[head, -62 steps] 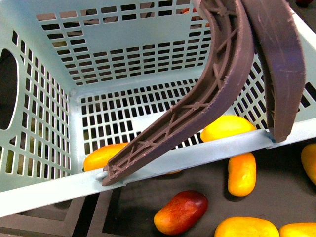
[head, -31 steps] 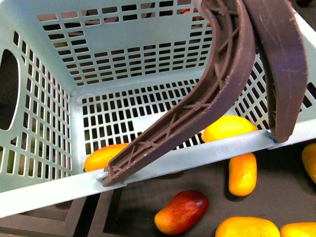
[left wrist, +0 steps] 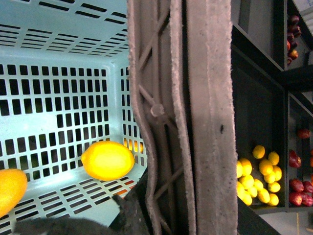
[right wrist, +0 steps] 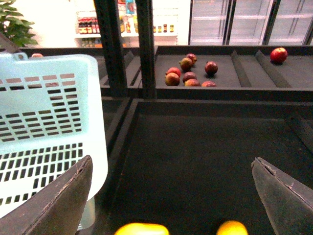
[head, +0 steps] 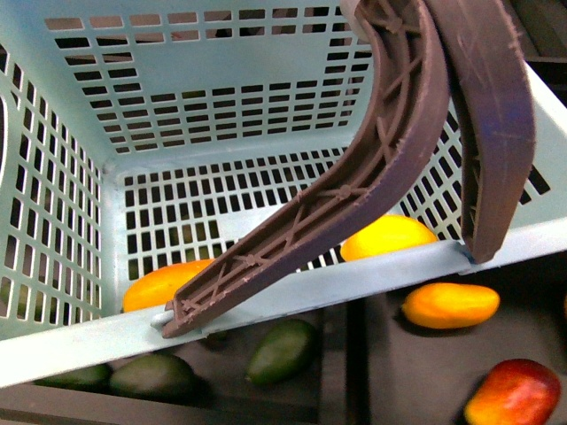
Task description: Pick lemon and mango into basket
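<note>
- The basket [head: 266, 62] hangs over dark shelf trays [right wrist: 205, 161]; the lemon [head: 388, 236] and the mango [head: 164, 283] lie on its slotted floor, well apart.
- Brown handles [head: 399, 168] rise together; the left gripper's state cannot be told.
- The right gripper [right wrist: 171, 196] is spread wide and empty above a dark tray with yellow-orange fruits at its near edge.
- Red apples [right wrist: 188, 73] sit on a farther shelf; glass-door fridges [right wrist: 234, 22] stand behind.

Dark display shelving [right wrist: 195, 147] with raised dividers fills the room, its black trays holding loose red apples [right wrist: 188, 71] on an upper tier. Behind stand glass-fronted refrigerator doors [right wrist: 234, 22], a bright white wall with a shelf of bottles [right wrist: 98, 23], and a leafy green plant [right wrist: 17, 22]. A lower shelf bin holds piled yellow fruit [left wrist: 259, 176].
</note>
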